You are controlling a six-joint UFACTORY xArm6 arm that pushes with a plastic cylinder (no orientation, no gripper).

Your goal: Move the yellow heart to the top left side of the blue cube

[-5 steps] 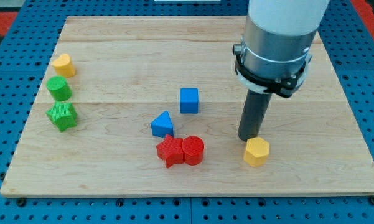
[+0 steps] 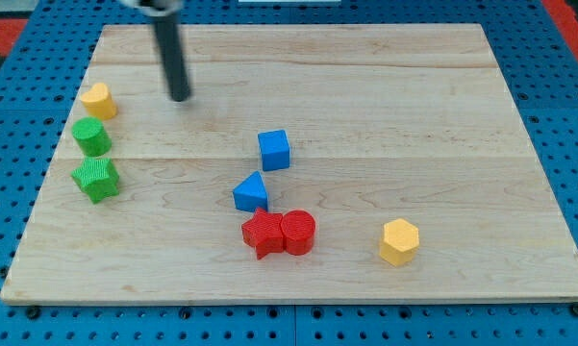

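Observation:
The yellow heart [image 2: 98, 99] sits near the board's left edge, towards the view's top. The blue cube [image 2: 274, 150] sits near the middle of the board, slightly turned. My tip [image 2: 180, 98] rests on the board between them, to the right of the yellow heart and up and to the left of the blue cube, touching neither. The rod rises out of the view's top.
A green cylinder [image 2: 92, 136] and a green star [image 2: 96, 179] sit below the yellow heart. A blue triangle [image 2: 251, 191], a red star [image 2: 263, 234] and a red cylinder [image 2: 298, 232] cluster below the blue cube. A yellow hexagon [image 2: 399, 240] sits at lower right.
The arm has swung from beside the yellow hexagon at lower right to the upper left near the yellow heart. The blue cube has shifted left and turned slightly.

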